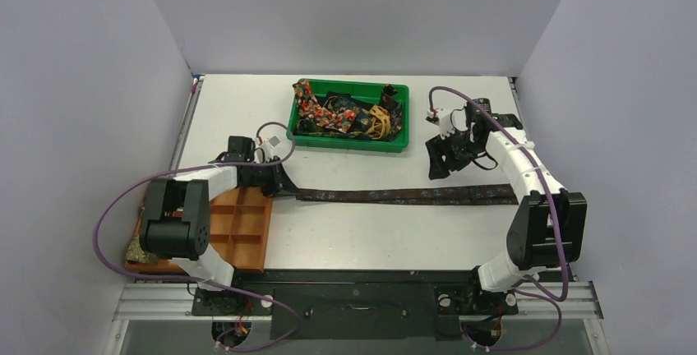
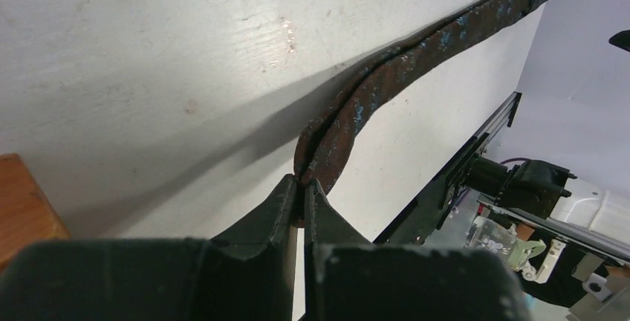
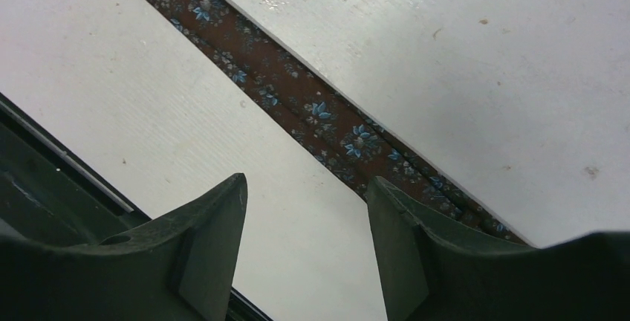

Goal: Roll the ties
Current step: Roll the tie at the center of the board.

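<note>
**A:** Once clamped on the left tip of the brown tie (image 1: 403, 196) with the left end effector (image 2: 301, 187), why not start winding at once?

**B:** Probably about to. Gripped at the very end, with the cloth squeezed between shut fingertips and turned up on edge there. Most likely done to give the coil a core to wind around.

**A:** And why stretched so straight across the desk (image 1: 370, 236)?

**B:** To feed in without twists, by the look of it. Laid flat from just beside the wooden tray (image 1: 246, 232) on the left over to the right arm's side, well apart from the green bin (image 1: 349, 143).

**A:** Holding anything with the right end effector (image 3: 306, 187)?

**B:** Nothing. Hanging above the far stretch of cloth with jaws well apart, not touching. Read as standing by to steady or guide that part during the roll.

**A:** Left the other ties (image 1: 341, 115) in the bin on purpose?

**B:** Seemingly. Heaped at the back of the desk, out of the way. Tray compartments presumably meant for finished coils, though hard to say for certain.
</note>
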You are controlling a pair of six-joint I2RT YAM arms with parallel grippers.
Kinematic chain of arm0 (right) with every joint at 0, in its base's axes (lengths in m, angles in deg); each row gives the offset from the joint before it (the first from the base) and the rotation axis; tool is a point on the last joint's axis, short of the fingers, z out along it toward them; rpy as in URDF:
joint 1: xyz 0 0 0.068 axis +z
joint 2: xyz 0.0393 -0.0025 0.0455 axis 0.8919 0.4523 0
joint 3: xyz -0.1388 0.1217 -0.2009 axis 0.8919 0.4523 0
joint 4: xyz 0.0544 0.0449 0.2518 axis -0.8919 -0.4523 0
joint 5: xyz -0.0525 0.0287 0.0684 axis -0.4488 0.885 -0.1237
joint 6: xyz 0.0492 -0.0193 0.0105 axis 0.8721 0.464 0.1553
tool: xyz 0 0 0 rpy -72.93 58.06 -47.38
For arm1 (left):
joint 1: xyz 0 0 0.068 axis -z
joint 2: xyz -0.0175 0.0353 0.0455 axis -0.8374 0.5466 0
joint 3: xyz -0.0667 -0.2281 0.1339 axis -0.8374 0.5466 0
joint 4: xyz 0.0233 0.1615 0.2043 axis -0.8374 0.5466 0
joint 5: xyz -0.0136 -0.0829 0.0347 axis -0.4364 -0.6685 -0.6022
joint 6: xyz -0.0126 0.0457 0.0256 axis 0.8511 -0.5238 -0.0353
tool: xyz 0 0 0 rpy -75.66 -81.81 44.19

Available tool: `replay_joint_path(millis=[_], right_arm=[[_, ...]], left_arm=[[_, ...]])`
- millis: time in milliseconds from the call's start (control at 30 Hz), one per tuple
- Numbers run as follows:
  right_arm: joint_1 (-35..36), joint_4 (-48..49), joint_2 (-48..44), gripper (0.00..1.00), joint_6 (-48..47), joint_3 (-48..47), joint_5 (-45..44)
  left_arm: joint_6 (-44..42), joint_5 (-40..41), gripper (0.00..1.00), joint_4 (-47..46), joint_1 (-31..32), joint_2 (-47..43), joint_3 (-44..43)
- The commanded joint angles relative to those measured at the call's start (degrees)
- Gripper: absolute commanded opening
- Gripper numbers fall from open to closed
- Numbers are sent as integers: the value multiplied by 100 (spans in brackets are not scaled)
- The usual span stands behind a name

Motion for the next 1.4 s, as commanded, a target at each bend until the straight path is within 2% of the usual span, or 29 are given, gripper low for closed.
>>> replay_joint_path(millis=[0, 200, 367, 567, 667, 800, 1100, 1133, 1267, 1367], right_arm=[[217, 87, 7, 56, 413, -171, 357], [254, 93, 284, 55, 919, -222, 812], [263, 95, 548, 53, 1206, -271, 1085], [271, 112, 794, 48, 1331, -242, 1292], [276, 125, 941, 45, 1338, -223, 1303], [308, 121, 1239, 33, 1265, -151, 1217], [347, 339, 1607, 33, 1558, -299, 1666], [360, 358, 1643, 33, 1620, -283, 1698], [498, 492, 1713, 33, 1773, -219, 1827], [620, 659, 1750, 34, 1890, -169, 1823]], left_arm=[[-432, -18, 0, 716, 55, -470, -515], [79, -227, 0, 408, 780, -447, -841], [610, -351, 0, -344, 1531, -54, -1193], [1269, -272, 0, -1476, 2124, 624, -1593], [1356, -271, 0, -1660, 2380, 919, -1873], [1558, -301, 0, -1945, 2580, 1296, -2227], [1972, -293, 0, -2479, 2994, 2004, -2573], [2016, -293, 1, -2500, 3037, 2044, -2587], [2157, -352, 31, -2723, 3054, 2284, -2528], [2173, -346, 34, -2707, 3024, 2370, -2494]])
